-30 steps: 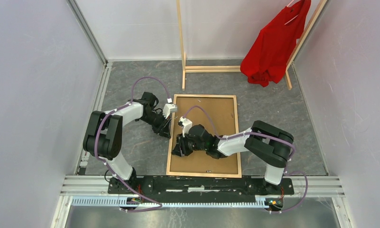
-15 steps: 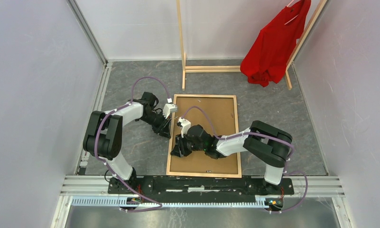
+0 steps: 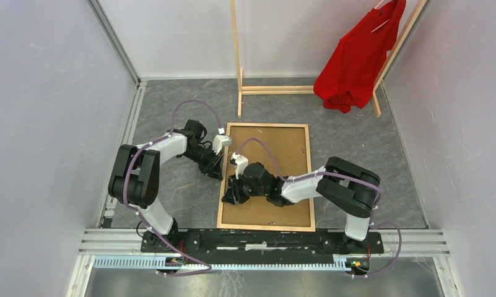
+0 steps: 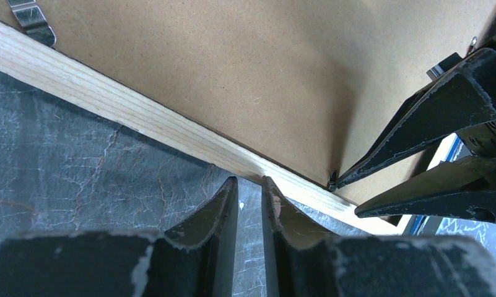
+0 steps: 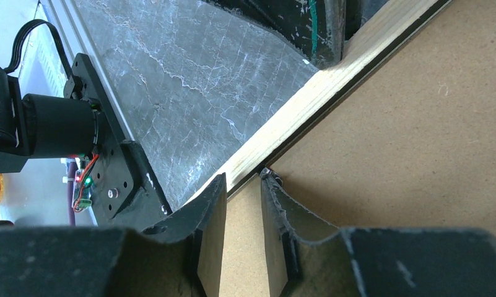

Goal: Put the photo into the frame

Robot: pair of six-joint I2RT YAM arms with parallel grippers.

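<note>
The frame (image 3: 309,179) lies back-up; left gripper (image 4: 250,185), narrow and empty, apparently steadies its left rail while right gripper (image 5: 240,182), equally narrow, probes a retaining tab (image 5: 270,176).

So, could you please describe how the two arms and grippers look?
The left arm and right arm have white links, bulky black joints and looping purple cables. The left gripper and right gripper each have two tapered black fingers, scuffed pale at the edges.

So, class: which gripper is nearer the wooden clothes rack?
Left. The left gripper is at the frame's left rail toward its clothes rack end; the right gripper sits farther along it, toward the bases.
</note>
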